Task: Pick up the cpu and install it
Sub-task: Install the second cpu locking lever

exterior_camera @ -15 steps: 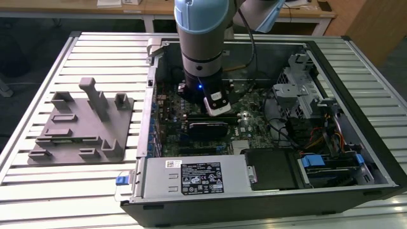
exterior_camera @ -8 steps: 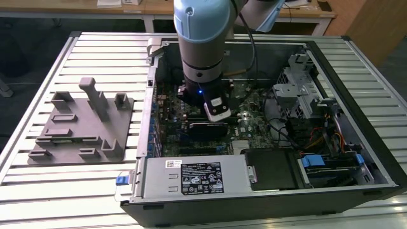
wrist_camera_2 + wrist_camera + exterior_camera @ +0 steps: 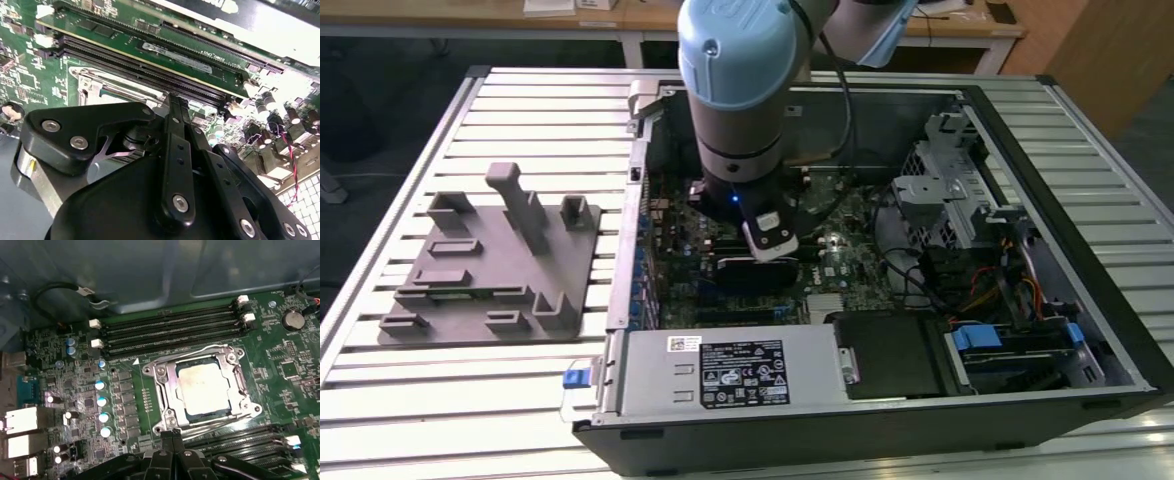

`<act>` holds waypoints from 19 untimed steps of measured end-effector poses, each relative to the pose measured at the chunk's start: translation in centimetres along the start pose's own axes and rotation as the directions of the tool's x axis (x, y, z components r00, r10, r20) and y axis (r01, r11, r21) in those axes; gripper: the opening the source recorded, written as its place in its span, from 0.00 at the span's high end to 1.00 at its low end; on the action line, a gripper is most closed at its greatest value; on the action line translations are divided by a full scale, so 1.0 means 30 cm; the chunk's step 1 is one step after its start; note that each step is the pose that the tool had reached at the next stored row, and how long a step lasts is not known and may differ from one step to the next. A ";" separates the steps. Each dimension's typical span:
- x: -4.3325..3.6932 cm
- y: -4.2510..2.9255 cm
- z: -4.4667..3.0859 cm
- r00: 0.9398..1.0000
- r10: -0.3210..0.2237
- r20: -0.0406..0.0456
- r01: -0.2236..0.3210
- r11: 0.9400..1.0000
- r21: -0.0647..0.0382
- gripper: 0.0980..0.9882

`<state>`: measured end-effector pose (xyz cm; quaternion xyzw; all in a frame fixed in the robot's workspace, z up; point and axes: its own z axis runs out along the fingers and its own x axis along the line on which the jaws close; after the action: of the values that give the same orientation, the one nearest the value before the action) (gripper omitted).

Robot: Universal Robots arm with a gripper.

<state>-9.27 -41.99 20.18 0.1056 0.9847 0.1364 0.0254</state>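
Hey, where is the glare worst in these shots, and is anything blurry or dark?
In the second wrist view, a washed-out white band runs beyond the memory slots. In the first wrist view, the cpu top reflects pale light but stays readable, while the case wall looks soft. In the exterior view, the motherboard under the arm sits in shadow.

A pale metal bench [image 3: 520,400] with a ribbed, slatted top fills most of the exterior view, its grooves running across from side to side. Behind it stands a light wooden desk [image 3: 574,18] with white legs and a few papers lying on its top. At the exterior view's right a brown wooden panel [image 3: 1107,50] rises. The floor [image 3: 387,110] beyond the bench is dark. The light is even and soft.
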 end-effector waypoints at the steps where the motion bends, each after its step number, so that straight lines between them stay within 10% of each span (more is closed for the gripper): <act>1: 0.003 -0.002 0.002 1.000 0.000 -0.001 0.000 1.000 -0.006 0.99; 11: 0.014 -0.015 0.039 1.000 0.003 -0.008 -0.003 0.999 -0.038 0.99; 19: 0.017 -0.018 0.044 1.000 0.003 -0.008 -0.003 0.999 -0.039 0.99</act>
<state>-9.76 -42.03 18.76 0.1060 0.9817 0.1562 0.0232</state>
